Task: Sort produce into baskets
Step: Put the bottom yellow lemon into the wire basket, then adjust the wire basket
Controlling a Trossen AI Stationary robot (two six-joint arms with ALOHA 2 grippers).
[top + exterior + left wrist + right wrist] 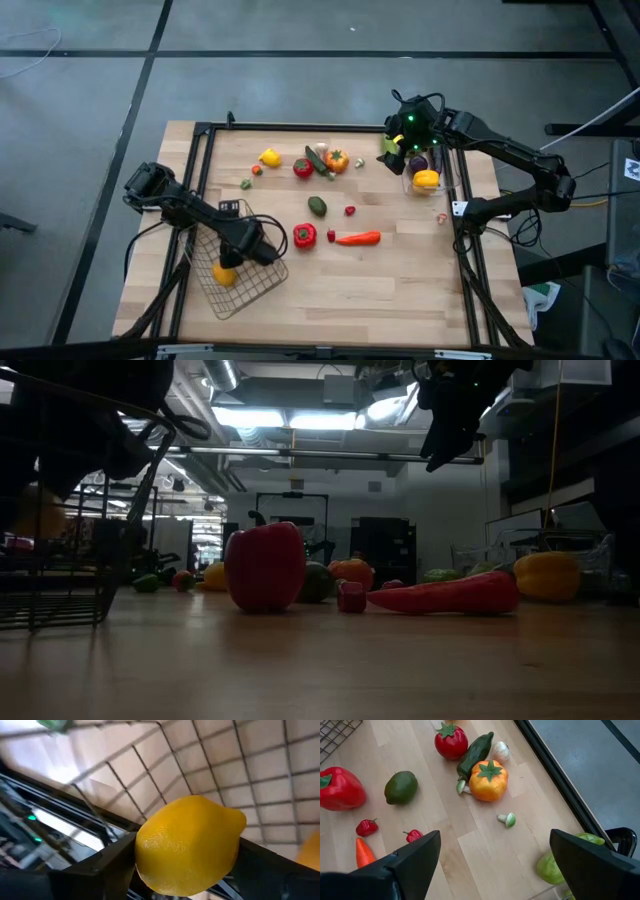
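My left gripper [230, 262] is over the wire-mesh basket [250, 290] at the table's near left and is shut on a yellow lemon [187, 845]. My right gripper [408, 128] is open and empty, high above the far right of the table beside the clear plastic bin [445, 175], which holds a purple eggplant [418, 163] and a yellow pepper [426, 180]. Loose produce lies on the table between them: a red pepper [304, 235], a carrot [358, 238], a green fruit [317, 206], a tomato [303, 168], a cucumber [316, 160] and an orange pepper [337, 160]. My left gripper pinches the lemon between its two fingers, one finger [107, 862] toward each end. The fingers come from above, slanting down into the basket. The lemon's pointed end [239, 817] sticks out sideways, with the basket's mesh behind it.
A yellow piece [270, 157] and small red pieces [350, 210] lie on the table. A green leafy piece [555, 865] sits by the bin. Black frame rails [205, 150] run along the table's left and right sides. Bare wood lies at the near right.
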